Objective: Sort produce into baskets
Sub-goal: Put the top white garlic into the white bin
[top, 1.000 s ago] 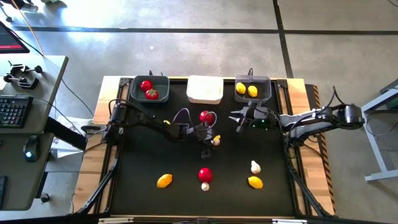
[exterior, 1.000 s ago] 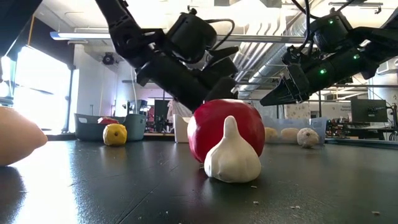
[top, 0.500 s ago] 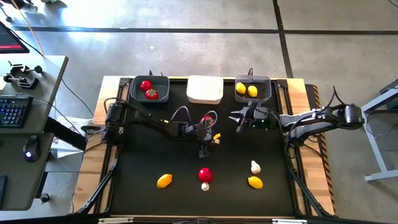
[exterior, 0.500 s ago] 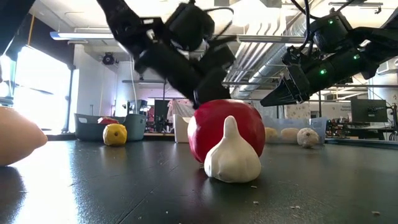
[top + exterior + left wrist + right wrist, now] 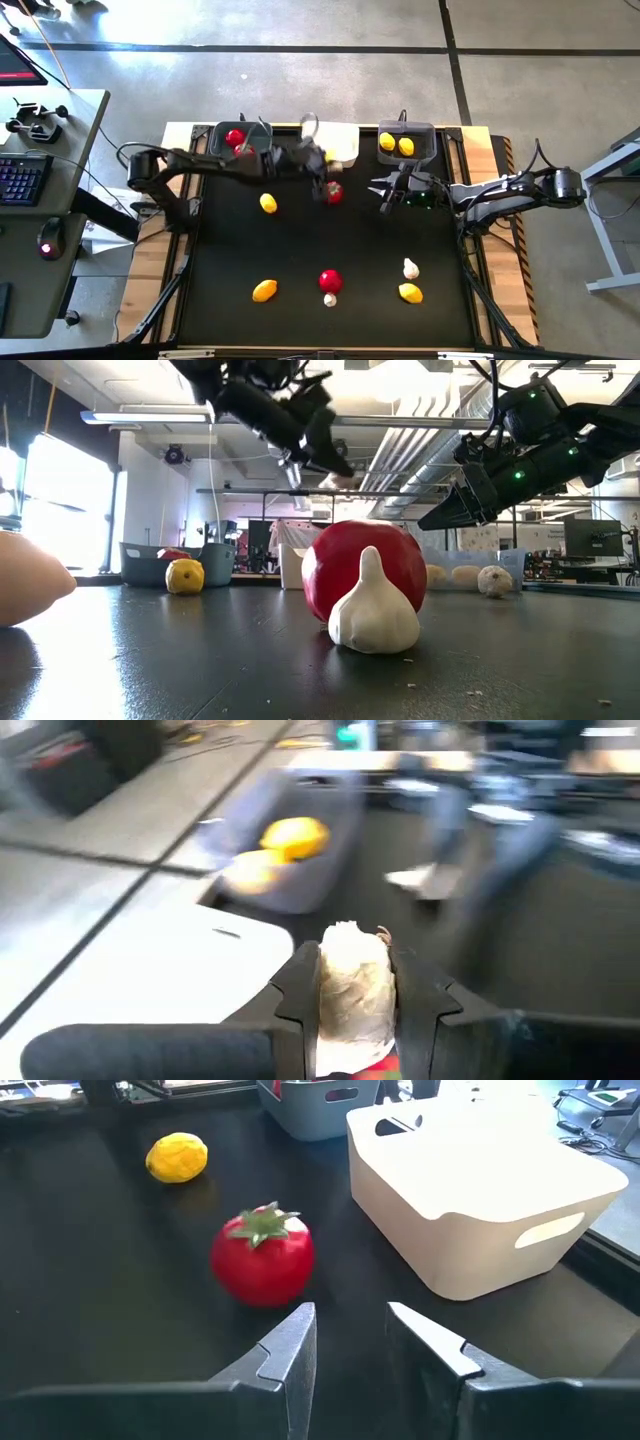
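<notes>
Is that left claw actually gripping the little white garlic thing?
Touching. The left wrist view shows the left claw with its two dark fingers pressed against both sides of the white garlic bulb, no gap showing.

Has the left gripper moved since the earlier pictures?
Yes. The left gripper, holding a garlic bulb, has moved toward the white basket, away from the table's middle.

We see a white garlic bulb (image 5: pixel 352 988) clamped between dark fingers, near the white basket (image 5: pixel 331 143); two tomatoes (image 5: pixel 234 138) lie in the left grey basket (image 5: pixel 216 148), two lemons (image 5: pixel 397 144) in the right grey basket (image 5: pixel 428 133); on the mat lie a tomato (image 5: pixel 333 192), a lemon (image 5: pixel 268 203), and nearer the front a lemon (image 5: pixel 264 290), tomato (image 5: pixel 329 280), garlic (image 5: pixel 330 299), garlic (image 5: pixel 410 268) and lemon (image 5: pixel 410 292).
</notes>
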You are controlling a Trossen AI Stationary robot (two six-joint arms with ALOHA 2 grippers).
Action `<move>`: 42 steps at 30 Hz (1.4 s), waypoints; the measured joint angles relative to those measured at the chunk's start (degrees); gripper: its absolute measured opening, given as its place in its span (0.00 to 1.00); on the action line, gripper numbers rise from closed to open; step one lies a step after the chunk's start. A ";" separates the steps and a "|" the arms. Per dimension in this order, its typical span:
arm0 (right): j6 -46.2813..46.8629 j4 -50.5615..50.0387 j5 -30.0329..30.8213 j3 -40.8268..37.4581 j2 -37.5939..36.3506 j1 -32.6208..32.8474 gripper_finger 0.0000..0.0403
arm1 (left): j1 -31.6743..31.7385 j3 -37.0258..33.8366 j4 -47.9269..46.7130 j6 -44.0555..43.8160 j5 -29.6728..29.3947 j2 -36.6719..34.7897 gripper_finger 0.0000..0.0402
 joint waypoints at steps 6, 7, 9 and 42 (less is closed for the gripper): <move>0.13 0.08 0.00 0.00 0.00 0.01 0.28 | 9.15 0.02 1.96 -0.63 3.86 2.85 0.15; 0.14 0.12 0.01 0.00 0.00 0.00 0.28 | 10.36 0.00 1.98 -0.89 4.63 3.76 0.15; 0.41 0.17 0.25 0.00 -0.01 0.00 0.28 | 12.38 0.00 1.88 -1.28 5.14 5.63 0.15; 1.01 0.15 1.64 0.00 -0.01 0.00 0.28 | 19.06 -0.07 5.72 1.81 8.07 14.16 0.43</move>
